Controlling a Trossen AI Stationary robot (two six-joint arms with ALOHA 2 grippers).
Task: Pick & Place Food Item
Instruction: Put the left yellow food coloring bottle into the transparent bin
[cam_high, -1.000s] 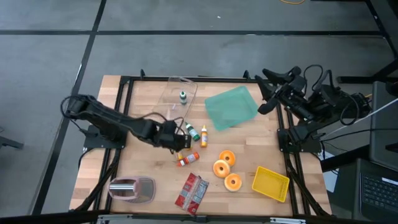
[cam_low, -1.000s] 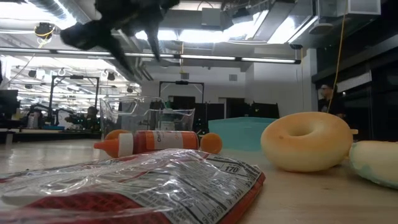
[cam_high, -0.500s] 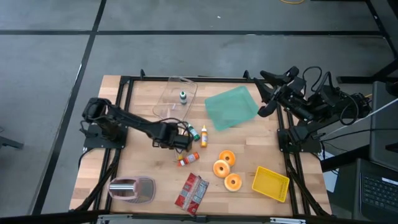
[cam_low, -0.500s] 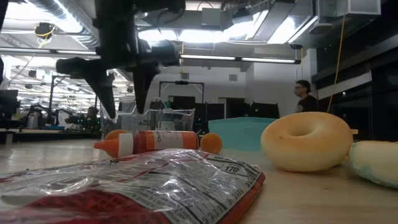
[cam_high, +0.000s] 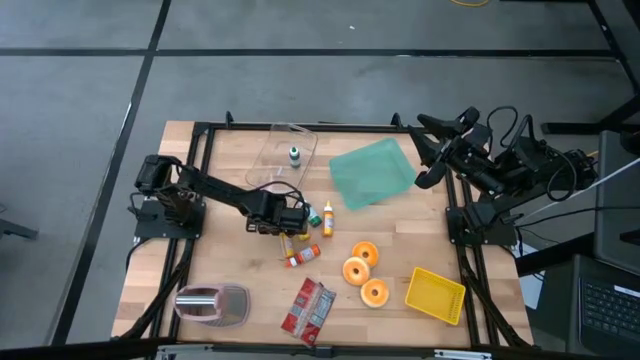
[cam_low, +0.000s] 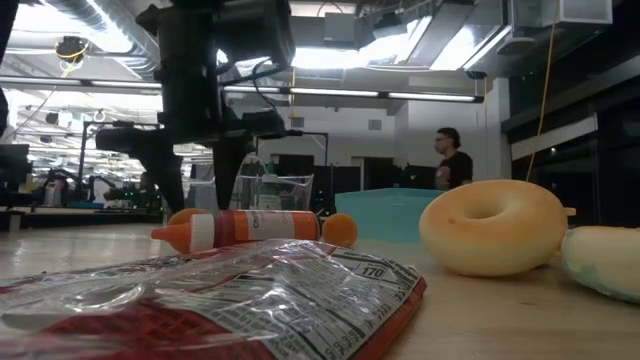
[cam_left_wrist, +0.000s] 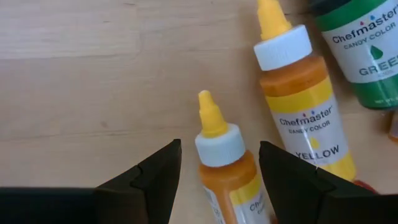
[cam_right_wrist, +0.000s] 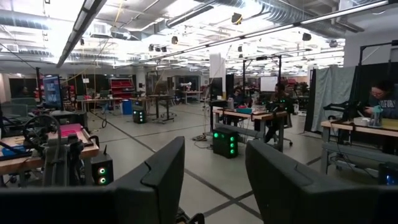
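Observation:
My left gripper (cam_left_wrist: 219, 148) points down, open, low over the table's middle (cam_high: 287, 224). Its fingers stand on either side of a small yellow bottle (cam_left_wrist: 222, 171) lying on the wood and do not touch it. Beside that lie a second yellow bottle (cam_left_wrist: 300, 99) and a green one (cam_left_wrist: 364, 50). A red-orange bottle (cam_high: 302, 257) lies nearer the front. Three donuts (cam_high: 362, 270) and a red snack bag (cam_high: 308, 308) lie toward the near edge. My right gripper (cam_right_wrist: 211, 180) is held high at the table's right, open, holding nothing.
A clear container (cam_high: 280, 158) with a green bottle inside and a teal tray (cam_high: 372, 172) lie at the back. A yellow basket (cam_high: 436, 295) sits at the front right and a pink-grey object (cam_high: 212, 303) at the front left. A person stands in the room behind.
My left gripper has come down toward the table and tipped to point more steeply down, ending low over the bottles. The gap between its fingers is unchanged. In the room behind, a person has walked across.

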